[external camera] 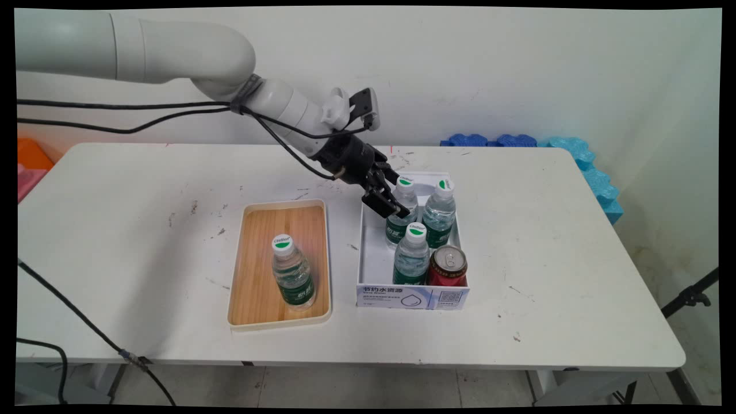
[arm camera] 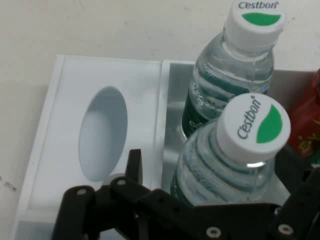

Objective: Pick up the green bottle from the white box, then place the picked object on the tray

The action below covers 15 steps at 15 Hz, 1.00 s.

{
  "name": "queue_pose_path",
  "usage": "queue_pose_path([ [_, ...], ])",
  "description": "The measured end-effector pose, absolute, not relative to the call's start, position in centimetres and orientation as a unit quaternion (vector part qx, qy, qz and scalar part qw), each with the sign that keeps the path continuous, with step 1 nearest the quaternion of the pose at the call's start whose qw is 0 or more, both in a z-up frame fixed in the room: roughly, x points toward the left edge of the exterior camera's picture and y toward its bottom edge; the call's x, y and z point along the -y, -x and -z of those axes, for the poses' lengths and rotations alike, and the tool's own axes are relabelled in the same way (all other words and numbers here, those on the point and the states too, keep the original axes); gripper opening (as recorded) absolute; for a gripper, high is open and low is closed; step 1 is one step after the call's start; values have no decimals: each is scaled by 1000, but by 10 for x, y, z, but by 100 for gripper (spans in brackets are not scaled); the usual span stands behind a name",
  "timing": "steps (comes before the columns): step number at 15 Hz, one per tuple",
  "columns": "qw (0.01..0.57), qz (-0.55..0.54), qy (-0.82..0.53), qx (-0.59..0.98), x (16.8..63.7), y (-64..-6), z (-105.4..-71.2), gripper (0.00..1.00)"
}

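A white tabletop (external camera: 517,241) is stretching out before a pale wall, carrying a wooden tray (external camera: 253,319) left of centre and a white box (external camera: 368,253) right of centre. The hand (external camera: 390,202) is reaching down from the upper left into the box's far left corner, its fingers spread open and straddling the rear-left bottle (arm camera: 227,165), which is standing upright with its cap toward the camera in the hand view. Three other things are standing in the box: a rear-right bottle (external camera: 440,210), a front bottle (external camera: 412,256) and a red can (external camera: 448,266). A lone bottle (external camera: 292,273) is standing on the tray.
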<state>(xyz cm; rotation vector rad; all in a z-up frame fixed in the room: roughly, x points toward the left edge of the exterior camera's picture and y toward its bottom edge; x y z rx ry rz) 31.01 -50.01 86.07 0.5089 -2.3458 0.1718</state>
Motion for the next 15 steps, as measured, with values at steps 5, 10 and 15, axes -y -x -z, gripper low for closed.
queue_pose_path([
  [5, 359, -70, -185, 912, 502, -307, -854, 0],
  [10, 364, -74, -176, 912, 501, -306, -854, 0],
  [15, 381, -84, -174, 904, 493, -316, -875, 0],
])
